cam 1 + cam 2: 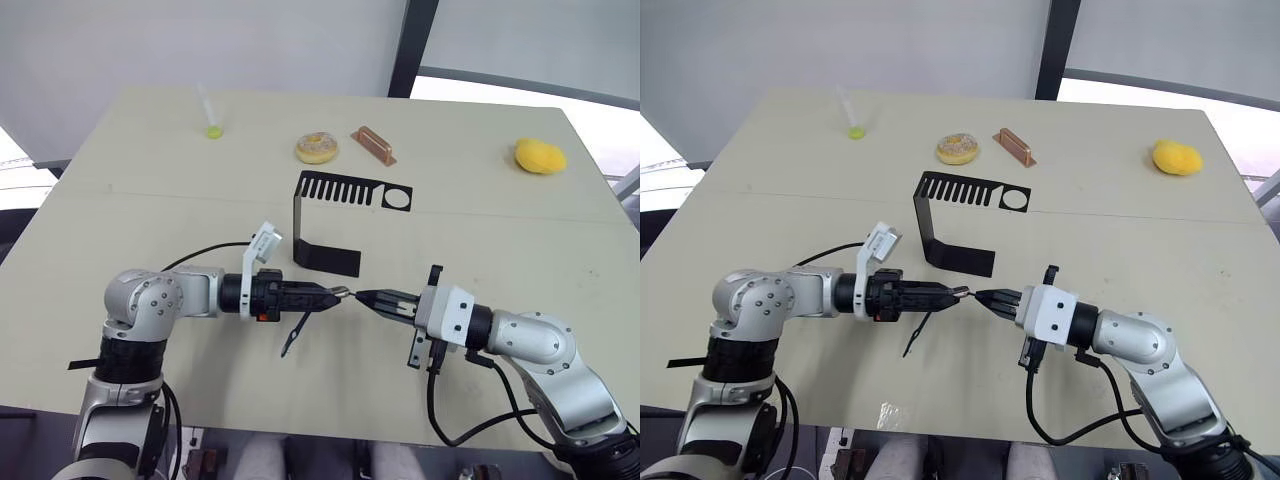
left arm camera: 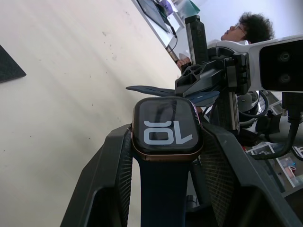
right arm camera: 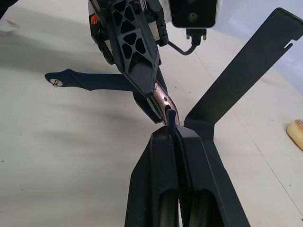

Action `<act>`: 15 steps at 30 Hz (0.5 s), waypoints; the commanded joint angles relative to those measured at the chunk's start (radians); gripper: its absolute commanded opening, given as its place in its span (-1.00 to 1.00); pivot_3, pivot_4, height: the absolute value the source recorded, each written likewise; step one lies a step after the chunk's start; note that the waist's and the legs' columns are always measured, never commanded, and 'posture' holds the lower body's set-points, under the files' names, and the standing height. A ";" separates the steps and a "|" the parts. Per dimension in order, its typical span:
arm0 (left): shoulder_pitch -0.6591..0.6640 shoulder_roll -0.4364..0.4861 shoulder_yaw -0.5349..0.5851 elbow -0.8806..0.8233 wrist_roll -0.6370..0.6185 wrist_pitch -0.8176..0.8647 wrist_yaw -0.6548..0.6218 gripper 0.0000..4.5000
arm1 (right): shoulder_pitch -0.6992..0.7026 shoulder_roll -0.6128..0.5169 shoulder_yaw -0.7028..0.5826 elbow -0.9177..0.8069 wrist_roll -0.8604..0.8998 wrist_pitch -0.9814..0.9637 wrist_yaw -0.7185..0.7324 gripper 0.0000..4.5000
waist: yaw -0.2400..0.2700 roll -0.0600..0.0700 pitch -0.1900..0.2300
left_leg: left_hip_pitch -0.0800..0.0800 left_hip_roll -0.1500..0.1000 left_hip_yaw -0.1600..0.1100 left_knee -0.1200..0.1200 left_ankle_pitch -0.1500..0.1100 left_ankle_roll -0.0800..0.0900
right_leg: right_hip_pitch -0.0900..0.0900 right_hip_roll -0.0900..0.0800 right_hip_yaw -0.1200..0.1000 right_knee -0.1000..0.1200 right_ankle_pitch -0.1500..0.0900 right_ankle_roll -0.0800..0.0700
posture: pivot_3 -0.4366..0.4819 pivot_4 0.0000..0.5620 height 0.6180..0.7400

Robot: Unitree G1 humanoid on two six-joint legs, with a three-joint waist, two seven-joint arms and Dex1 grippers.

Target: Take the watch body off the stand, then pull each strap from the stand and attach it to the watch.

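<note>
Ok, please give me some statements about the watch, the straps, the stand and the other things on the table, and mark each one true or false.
1. The left gripper holds the watch body between its fingers. True.
2. The stand still carries both straps. False: one strap hangs from the watch, the other strap is pinched in the right gripper.
3. The right gripper brings its strap up to the edge of the watch body. True.
4. The doughnut lies on the stand. False: it lies on the table, beyond the stand, beside the copper bar.
5. The watch screen is blank. False: it shows white digits.
</note>
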 commanded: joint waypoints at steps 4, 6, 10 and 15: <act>-0.011 -0.027 -0.015 -0.072 -0.041 0.016 0.022 -0.29 | 0.007 0.019 0.020 -0.045 -0.045 -0.035 -0.021 -1.00 | 0.000 0.000 0.000 | 0.000 0.000 0.000 0.000 0.000 0.000 | 0.000 0.000 0.000 0.000 0.000 0.000 | -0.05 -0.47 1.00; -0.012 -0.037 -0.013 -0.078 -0.043 0.021 0.034 -0.29 | 0.011 0.025 0.023 -0.046 -0.059 -0.034 -0.029 -1.00 | 0.000 0.000 0.000 | 0.000 0.000 0.000 0.000 0.000 0.000 | 0.000 0.000 0.000 0.000 0.000 0.000 | -0.05 -0.47 1.00; -0.015 -0.051 -0.018 -0.090 -0.048 0.027 0.051 -0.29 | -0.003 0.042 0.036 -0.059 -0.074 -0.009 -0.032 -1.00 | 0.000 0.000 0.000 | 0.000 0.000 0.000 0.000 0.000 0.000 | 0.000 0.000 0.000 0.000 0.000 0.000 | -0.05 -0.47 1.00; -0.013 -0.053 -0.028 -0.098 -0.051 0.029 0.053 -0.29 | -0.020 0.049 0.039 -0.063 -0.090 0.005 -0.028 -1.00 | 0.000 0.000 0.000 | 0.000 0.000 0.000 0.000 0.000 0.000 | 0.000 0.000 0.000 0.000 0.000 0.000 | -0.05 -0.47 1.00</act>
